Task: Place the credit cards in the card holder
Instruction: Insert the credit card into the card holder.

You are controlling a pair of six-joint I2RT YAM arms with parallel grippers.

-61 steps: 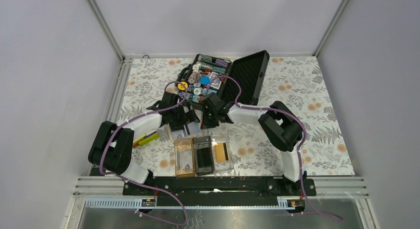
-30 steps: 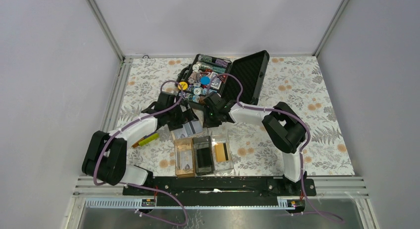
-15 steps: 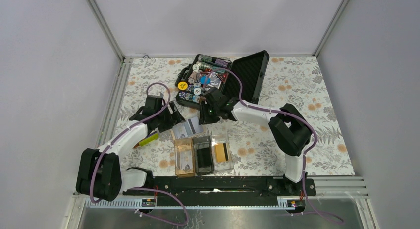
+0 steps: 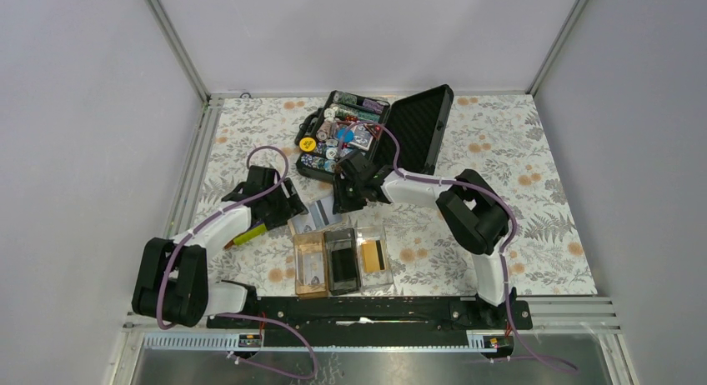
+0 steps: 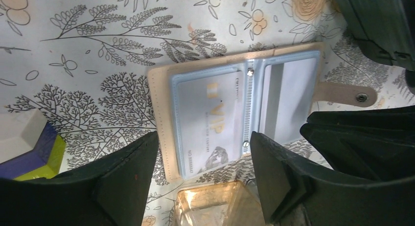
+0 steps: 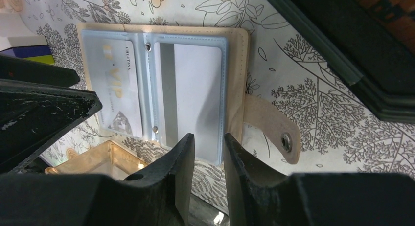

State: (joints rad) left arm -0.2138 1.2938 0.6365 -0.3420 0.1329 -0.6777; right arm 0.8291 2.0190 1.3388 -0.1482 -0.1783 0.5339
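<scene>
The card holder (image 4: 310, 277) stands at the near middle with brown, dark and clear compartments. One gold credit card (image 4: 373, 254) with a black stripe lies in the clear compartment. An open beige wallet (image 4: 315, 212) lies just behind the holder. A silver VIP card (image 5: 208, 119) sits in its left sleeve, also in the right wrist view (image 6: 119, 95). My left gripper (image 5: 203, 162) is wide open and empty above the wallet's near edge. My right gripper (image 6: 209, 160) hovers over the grey-striped card in the wallet's right sleeve, its jaws a narrow gap apart and holding nothing.
An open black chip case (image 4: 346, 133) full of chips stands behind the wallet, its lid (image 4: 419, 125) up to the right. A yellow and blue block (image 4: 250, 232) lies left of the holder. The brown compartment's corner (image 5: 215, 206) is right under the left fingers.
My left gripper has drawn back to the left off the wallet, which now lies open and uncovered. My right gripper has stayed about in place over it.
</scene>
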